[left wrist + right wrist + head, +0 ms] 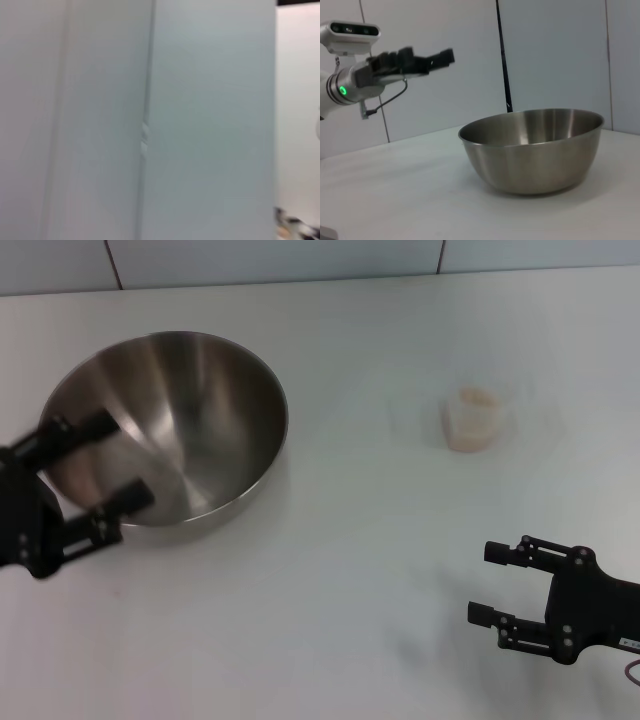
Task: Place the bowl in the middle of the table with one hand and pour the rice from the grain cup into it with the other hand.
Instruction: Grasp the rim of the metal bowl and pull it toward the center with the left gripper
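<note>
The steel bowl [190,410] stands empty on the left of the white table [350,570]. It also shows in the right wrist view [535,155]. My left gripper [122,460] is open and overlaps the bowl's near left rim in the head view. In the right wrist view it [427,57] hangs in the air, above and apart from the bowl. The clear grain cup [472,418] stands upright at the back right with pale rice [468,432] inside. My right gripper [484,583] is open and empty, low at the front right, well short of the cup.
A tiled wall [300,260] runs along the table's far edge. The left wrist view shows only pale wall panels [200,100]. Bare tabletop lies between the bowl and the cup.
</note>
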Controlling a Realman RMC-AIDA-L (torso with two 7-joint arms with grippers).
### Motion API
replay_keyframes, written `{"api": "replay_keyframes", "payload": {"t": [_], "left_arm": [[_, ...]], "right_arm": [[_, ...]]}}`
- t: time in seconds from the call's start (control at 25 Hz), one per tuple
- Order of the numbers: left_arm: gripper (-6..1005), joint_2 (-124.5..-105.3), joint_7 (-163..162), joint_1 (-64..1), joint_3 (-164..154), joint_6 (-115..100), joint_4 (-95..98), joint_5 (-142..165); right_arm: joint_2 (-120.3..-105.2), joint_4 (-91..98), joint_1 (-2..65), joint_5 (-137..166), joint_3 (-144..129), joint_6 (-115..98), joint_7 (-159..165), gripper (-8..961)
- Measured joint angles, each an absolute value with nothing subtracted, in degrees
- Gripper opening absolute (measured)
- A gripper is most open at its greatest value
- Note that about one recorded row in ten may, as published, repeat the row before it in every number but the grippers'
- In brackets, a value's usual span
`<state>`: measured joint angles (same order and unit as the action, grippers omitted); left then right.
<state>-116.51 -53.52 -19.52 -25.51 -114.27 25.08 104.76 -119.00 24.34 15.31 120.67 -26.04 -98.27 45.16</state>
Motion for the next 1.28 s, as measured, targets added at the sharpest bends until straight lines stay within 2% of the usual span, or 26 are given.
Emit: {"api": "replay_keyframes", "payload": {"t": [0.4,0.6,0.88,1.28], "left_arm": [[814,-118.39,-56.87,-21.63,-13.47,-99.27,25.15,92.78],[813,-118.42,-58.56,-24.3,-13.78,-89.35,25.61,91.7],[813,-118.42,-71.36,-25.27,-25.75,-76.17,34.68,92.43],[813,-118.31,-98.49,-21.88,-49.58,-59.65,53.54,104.67]], "right_arm": [[-119.0,24.61,15.29,120.51,-26.01,-98.44,45.31,723],[-119.0,24.76,15.31,120.32,-26.01,-98.51,45.34,723],[-119.01,24.79,15.52,120.23,-25.71,-98.42,45.48,723],[-119.0,24.78,15.82,120.15,-25.56,-98.16,45.52,723]]}}
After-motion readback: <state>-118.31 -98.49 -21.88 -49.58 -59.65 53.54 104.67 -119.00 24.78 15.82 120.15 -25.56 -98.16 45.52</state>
